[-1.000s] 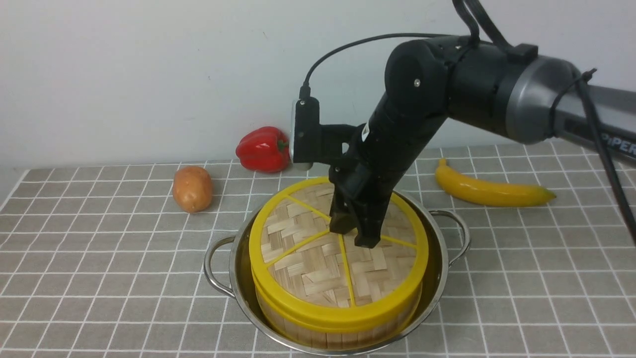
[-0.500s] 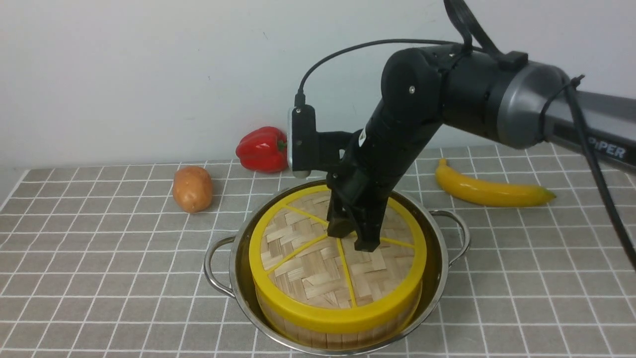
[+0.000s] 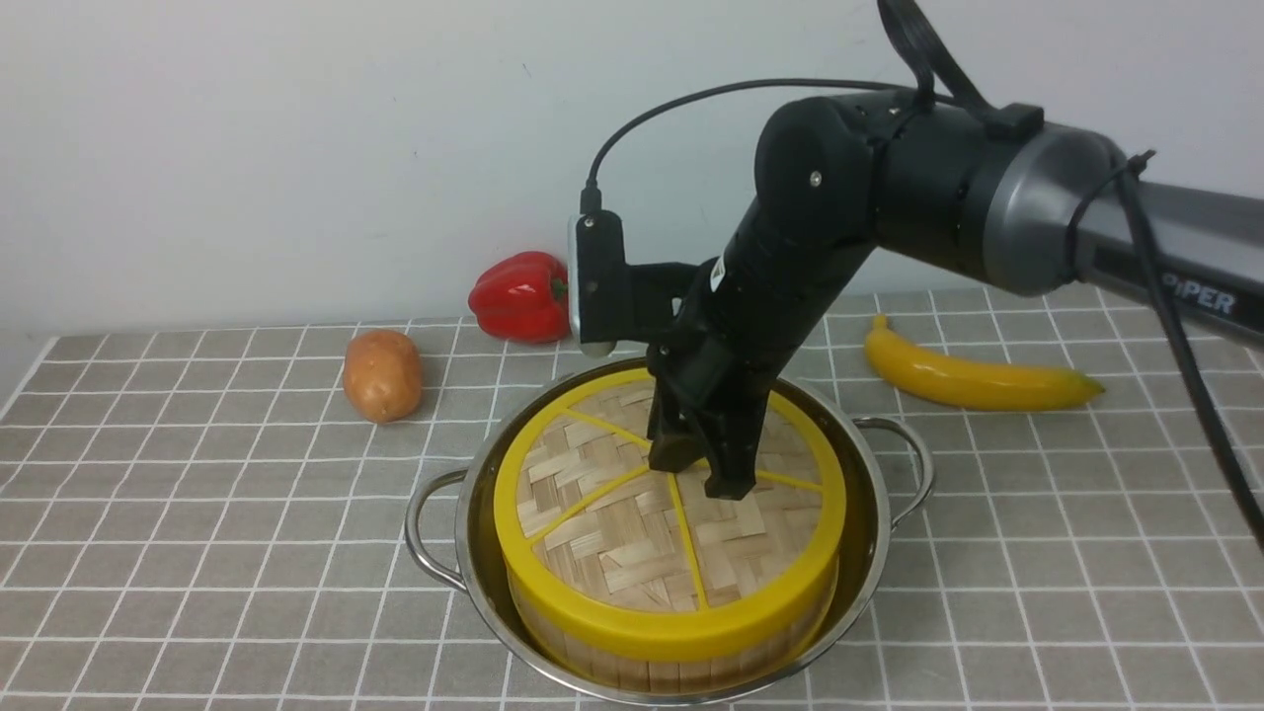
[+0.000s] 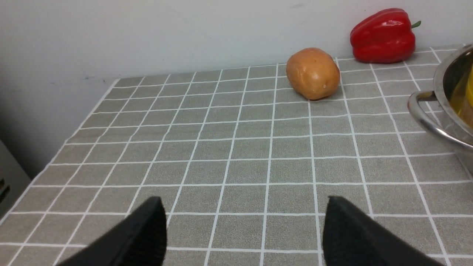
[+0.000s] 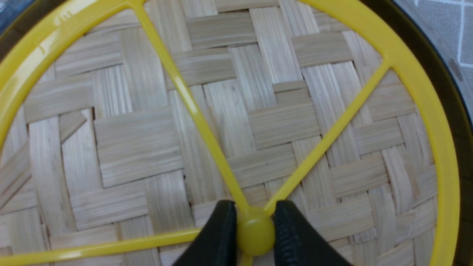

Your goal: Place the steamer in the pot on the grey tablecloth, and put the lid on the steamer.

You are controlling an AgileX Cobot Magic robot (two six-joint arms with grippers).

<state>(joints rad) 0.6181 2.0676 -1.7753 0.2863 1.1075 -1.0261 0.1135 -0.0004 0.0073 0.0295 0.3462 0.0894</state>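
The shiny steel pot (image 3: 869, 513) sits on the grey tablecloth (image 3: 197, 513). The steamer (image 3: 632, 671) stands inside it, its wooden-strip wall showing under the lid. The woven lid (image 3: 612, 533) with yellow rim rests flat on top of the steamer. My right gripper (image 3: 691, 474) is shut on the lid's yellow centre knob (image 5: 255, 234), its fingers (image 5: 221, 236) pressing it from both sides. My left gripper (image 4: 244, 207) is open and empty above bare cloth, left of the pot's handle (image 4: 425, 114); it does not show in the front view.
A potato (image 3: 382, 374) and a red bell pepper (image 3: 523, 296) lie behind the pot to the left. A banana (image 3: 973, 380) lies at the back right. A white wall stands right behind the table.
The right gripper lowered the lid slightly onto the steamer and shifted a little left. The lid now sits level on the steamer's rim.
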